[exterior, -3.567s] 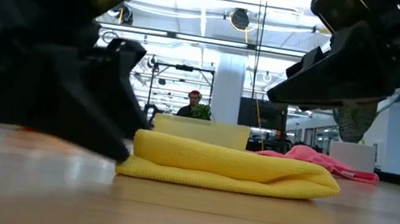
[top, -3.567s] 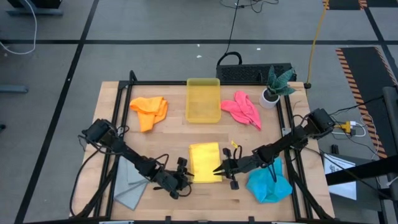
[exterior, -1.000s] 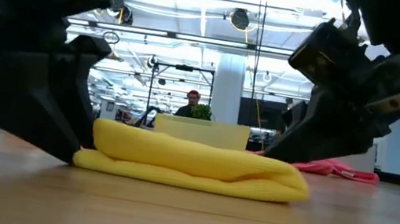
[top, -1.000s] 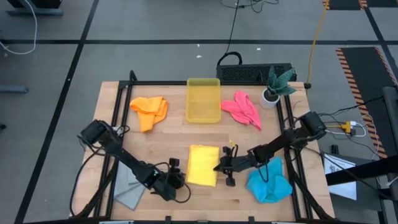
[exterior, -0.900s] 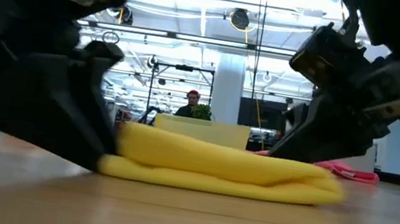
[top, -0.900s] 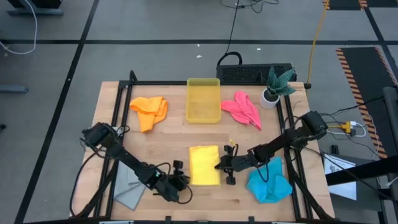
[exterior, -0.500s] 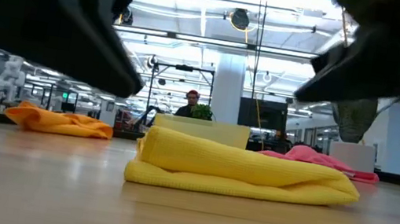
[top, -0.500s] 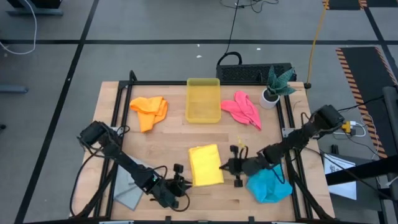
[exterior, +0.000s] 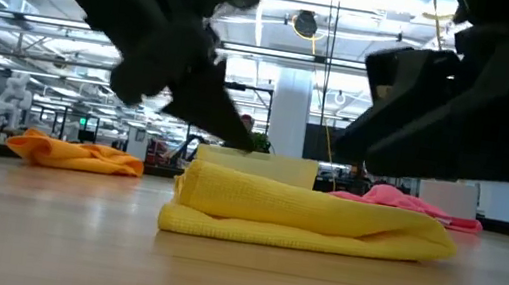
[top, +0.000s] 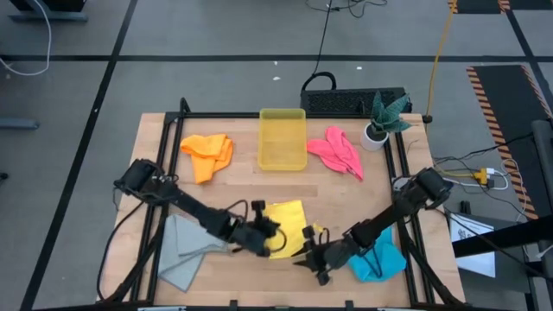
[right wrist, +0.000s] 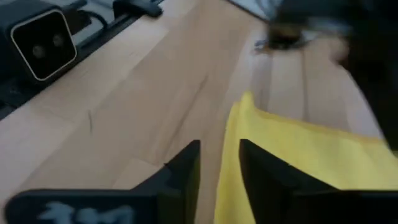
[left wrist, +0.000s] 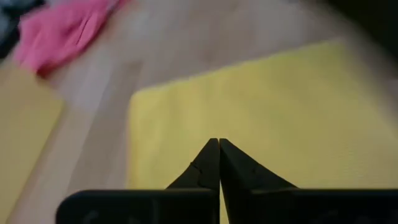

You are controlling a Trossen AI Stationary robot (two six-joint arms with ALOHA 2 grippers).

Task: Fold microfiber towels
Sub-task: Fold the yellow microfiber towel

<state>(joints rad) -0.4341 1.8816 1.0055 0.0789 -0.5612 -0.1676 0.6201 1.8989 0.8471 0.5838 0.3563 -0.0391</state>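
A folded yellow towel (top: 289, 227) lies flat on the wooden counter (top: 242, 186), near its front edge at about six o'clock. The left hand (top: 275, 233) is over the towel's nine o'clock edge, its fingers (left wrist: 214, 163) pressed together with nothing between them. The right hand (top: 304, 257) sits at the towel's five o'clock corner, fingers (right wrist: 186, 163) slightly apart beside the yellow edge. A light grey towel (top: 183, 250) lies at eight o'clock and a bright blue towel (top: 380, 259) at four o'clock. Farther back, an orange towel (top: 207, 154) rests at eleven o'clock, a translucent yellow bin (top: 282, 138) at twelve, a pink towel (top: 337, 150) at one, and a potted plant (top: 381, 117) beyond it.
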